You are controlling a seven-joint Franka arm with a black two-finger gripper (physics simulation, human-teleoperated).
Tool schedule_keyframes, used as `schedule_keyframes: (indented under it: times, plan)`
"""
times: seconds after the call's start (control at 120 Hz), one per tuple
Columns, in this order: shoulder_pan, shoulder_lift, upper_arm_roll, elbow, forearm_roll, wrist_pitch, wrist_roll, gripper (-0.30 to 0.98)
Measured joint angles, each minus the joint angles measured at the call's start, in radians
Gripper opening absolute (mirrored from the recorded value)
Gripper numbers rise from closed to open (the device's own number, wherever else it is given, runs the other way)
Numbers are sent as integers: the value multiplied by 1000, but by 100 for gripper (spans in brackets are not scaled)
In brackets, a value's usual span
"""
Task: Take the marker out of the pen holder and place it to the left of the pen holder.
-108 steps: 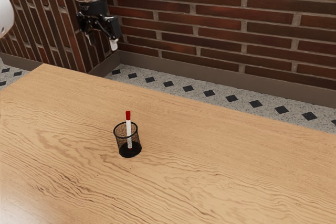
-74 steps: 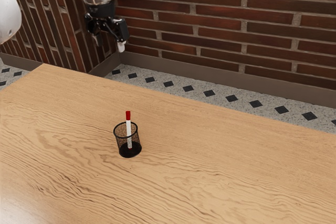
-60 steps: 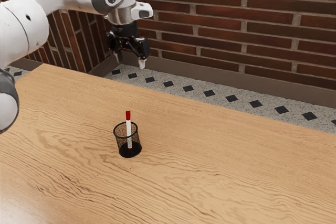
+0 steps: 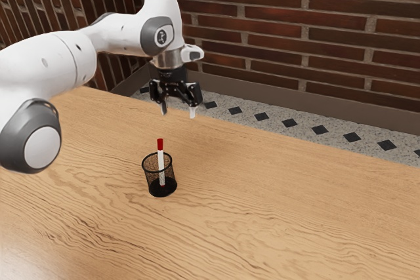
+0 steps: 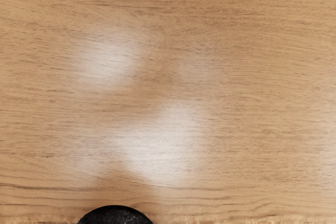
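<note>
- The brick wall [image 4: 295, 24] stood behind everything on my exterior feed, dark red courses with pale mortar; a grey-brown skirting [image 4: 275, 88] ran along its foot.
- The wooden table [image 4: 275, 201] spread across the foreground; up close, through the wrist view, I saw its grain with soft pale patches of shine on it.
- The floor [image 4: 305, 119] lay between table and wall, speckled grey with dark diamonds.
- My arm [image 4: 42, 63] came in from the exterior view's left, white with grey joint caps; it reached out over the table.
- My gripper [image 4: 178, 111] pointed downward in the air, higher than the marker; its two fingers stood wide apart, with nothing held between them.
- The pen holder [image 4: 173, 175], a round black mesh cup, stood upright on the table, below the gripper in the exterior view; a dark rounded shape [image 5: 115, 216] showed at the wrist view's edge, and I could not tell for certain what it was.
- The marker [image 4: 161, 162] was inside the pen holder, nearly upright with a slight tilt; its white body ran down into the cup, and its red end rose clear of the rim.
</note>
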Motion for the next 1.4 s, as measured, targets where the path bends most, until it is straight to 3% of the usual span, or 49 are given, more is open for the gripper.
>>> schedule_keyframes:
  times: [0.133, 0.333, 0.692, 1.017, 1.4]
  plan:
    - [4, -38, 9, -61, 58, -20, 16, 69]
    - [2, -105, 47, -250, 81, 8, 40, 69]
    - [1, -134, 40, -378, 7, 163, 146, 67]
    - [-2, -158, 27, -433, -8, 236, 225, 46]
    - [-1, -193, 30, -479, -3, 249, 272, 40]
